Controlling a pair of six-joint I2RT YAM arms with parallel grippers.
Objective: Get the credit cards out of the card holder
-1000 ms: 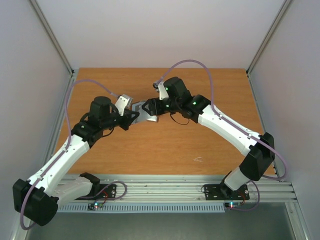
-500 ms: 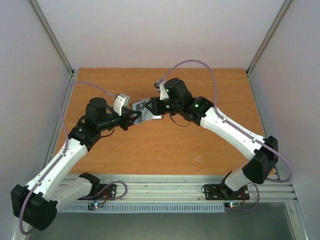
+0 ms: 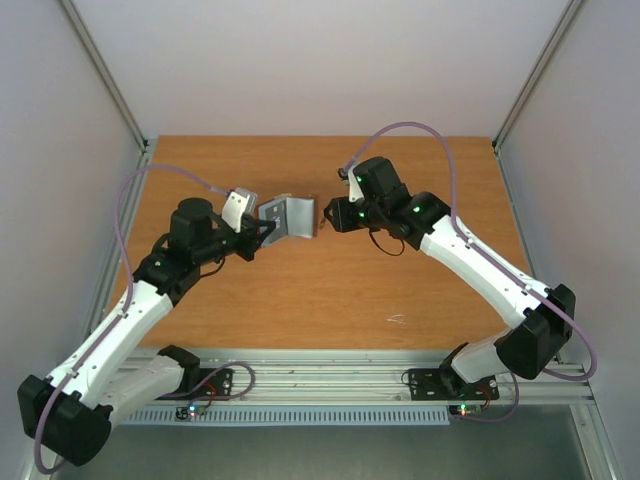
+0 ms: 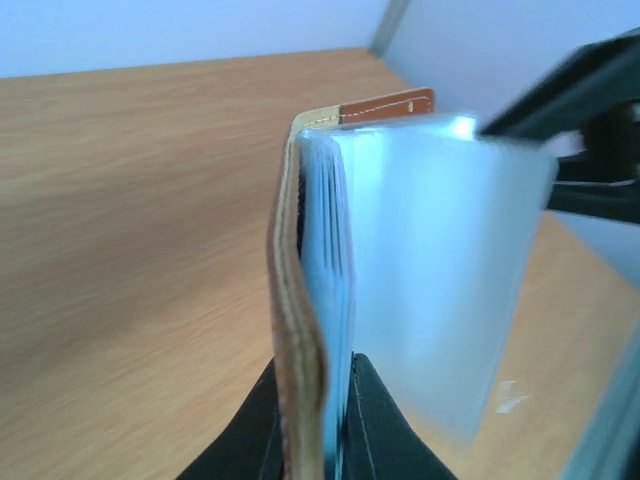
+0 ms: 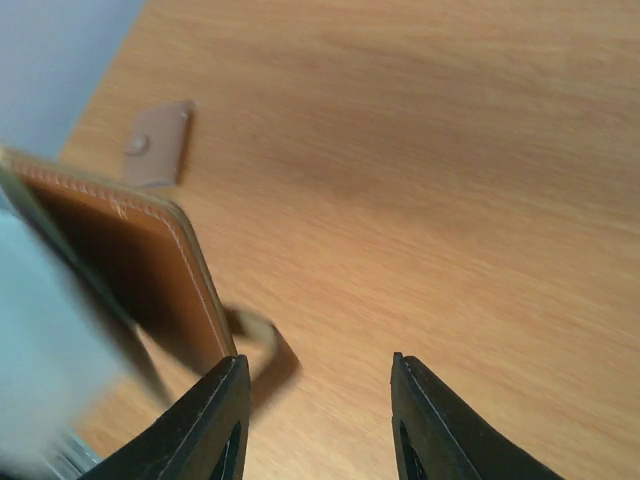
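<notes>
Here, the left tool (image 3: pixel 263 229) is pinched shut on the card holder (image 3: pixel 291 217), gripping it by its lower edge and holding it raised off the wooden desk (image 3: pixel 400 290), roughly mid-desk and a little left of centre in the top view. The card holder stands open, its pale blue-grey inside turned toward the camera above. From the left wrist view it shows edge-on: the brown leather cover (image 4: pixel 296 330) rises upright from between the two dark fingers (image 4: pixel 247 445), with a stack of pale blue inner leaves just beside it and one cloudy plastic sleeve (image 4: pixel 440 280) fanned out to the right, blurred. The small closing tab (image 4: pixel 386 104) pokes out at the top of the cover. At least one credit card sits in those leaves, since a dark card face with pale print shows in the top view. The right tool (image 3: pixel 328 215) hangs just beside the holder's right edge, apart from it, with a narrow gap between the two in the top view. In the right wrist view its fingers (image 5: pixel 228 420) stand spread with only bare desk (image 5: pixel 450 150) between them, nothing gripped. There the holder's brown stitched cover (image 5: pixel 135 265) lies off to the left of the fingers, the tab (image 5: pixel 160 142) hanging beyond it, and a blurred pale sleeve fills the lower left corner. The right tool also appears as a dark shape (image 4: pixel 590 130) at the upper right of the left wrist view.
</notes>
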